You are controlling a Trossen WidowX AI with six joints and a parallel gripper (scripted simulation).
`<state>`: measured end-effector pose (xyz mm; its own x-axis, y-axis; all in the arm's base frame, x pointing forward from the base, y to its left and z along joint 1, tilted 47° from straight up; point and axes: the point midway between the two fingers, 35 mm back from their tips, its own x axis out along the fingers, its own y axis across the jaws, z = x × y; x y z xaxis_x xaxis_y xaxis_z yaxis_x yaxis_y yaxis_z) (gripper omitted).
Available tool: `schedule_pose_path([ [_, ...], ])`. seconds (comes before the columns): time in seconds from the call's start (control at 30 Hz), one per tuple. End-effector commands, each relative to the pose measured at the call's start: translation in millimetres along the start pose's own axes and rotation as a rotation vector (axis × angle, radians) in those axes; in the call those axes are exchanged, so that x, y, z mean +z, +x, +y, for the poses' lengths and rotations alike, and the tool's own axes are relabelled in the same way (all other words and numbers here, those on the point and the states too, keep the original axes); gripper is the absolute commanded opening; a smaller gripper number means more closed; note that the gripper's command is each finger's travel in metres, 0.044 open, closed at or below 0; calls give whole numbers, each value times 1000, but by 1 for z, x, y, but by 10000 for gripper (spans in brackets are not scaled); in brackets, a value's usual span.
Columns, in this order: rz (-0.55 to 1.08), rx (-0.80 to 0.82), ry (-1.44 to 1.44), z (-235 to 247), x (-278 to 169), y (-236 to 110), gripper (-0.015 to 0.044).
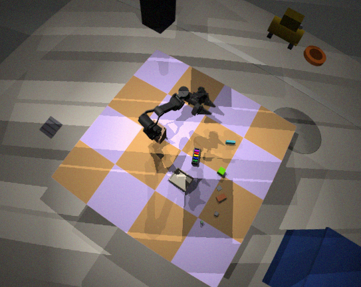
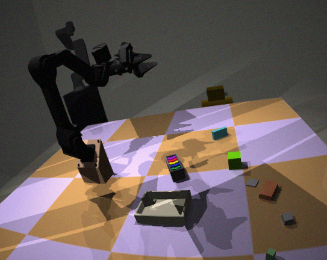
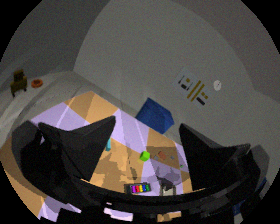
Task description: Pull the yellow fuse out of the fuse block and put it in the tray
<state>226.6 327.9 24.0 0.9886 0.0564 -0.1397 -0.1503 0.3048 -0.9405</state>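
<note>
- The pincer [image 2: 146,67] hangs high and well apart from everything — jaws spread wide, empty.
- The yellow fuse [image 2: 174,162] sits in the fuse block [image 2: 177,173], among other fuses.
- The tray [image 2: 164,207] waits near the block.

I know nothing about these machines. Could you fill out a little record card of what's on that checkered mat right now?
Arm: black gripper raised high, fingers wide apart, holding nothing
Fuse block: small dark fuse block mid-mat, coloured fuses seated
Yellow fuse: yellow fuse in the block
Tray: grey open tray near the block, no fuse in it
Loose bits: bright green cube, teal block, reddish-brown block
</note>
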Motion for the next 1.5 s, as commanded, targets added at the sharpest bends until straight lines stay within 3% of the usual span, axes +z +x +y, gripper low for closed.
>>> schedule_pose_path([
  [0.0, 6, 3, -3, 0, -1, 2, 374],
  [0.27, 354, 181, -68, 6, -85, 88, 164],
  [0.4, 557, 276, -60, 0, -138, 109, 63],
  [0.67, 933, 420, -2, -22, -226, 109, 63],
  [0.97, 1401, 545, 105, -65, -307, 68, 63],
  [1.47, 1412, 547, 108, -59, -310, 69, 63],
])
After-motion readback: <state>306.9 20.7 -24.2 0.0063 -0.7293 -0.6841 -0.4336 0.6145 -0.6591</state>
